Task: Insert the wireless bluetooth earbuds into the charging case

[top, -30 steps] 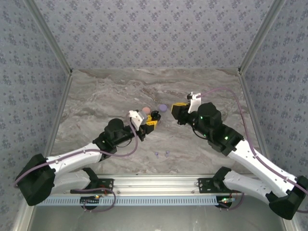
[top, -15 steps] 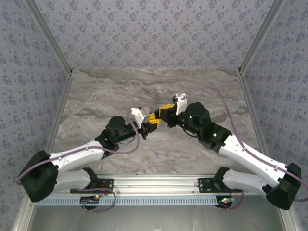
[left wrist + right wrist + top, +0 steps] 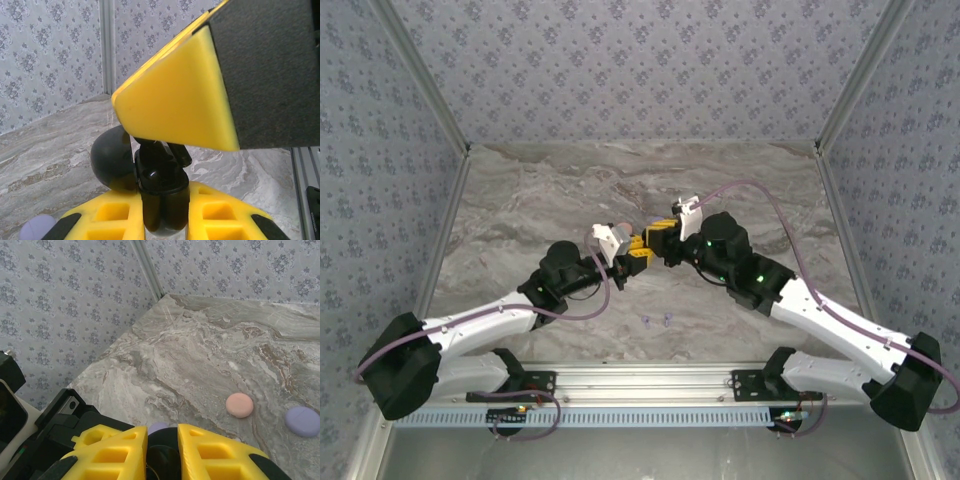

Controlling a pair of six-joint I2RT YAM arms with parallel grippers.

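The two tiny pale purple earbuds (image 3: 667, 319) lie on the grey marble table (image 3: 520, 200) near the front, well apart from both grippers, so none is in yet. My left gripper (image 3: 162, 212) is clamped on the shiny black charging case (image 3: 160, 180). My right gripper (image 3: 162, 452) is squeezed together just beside it, and I cannot tell if it holds anything.

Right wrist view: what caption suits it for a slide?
Right gripper shut on a black object; pink case and lavender case on the marble table.
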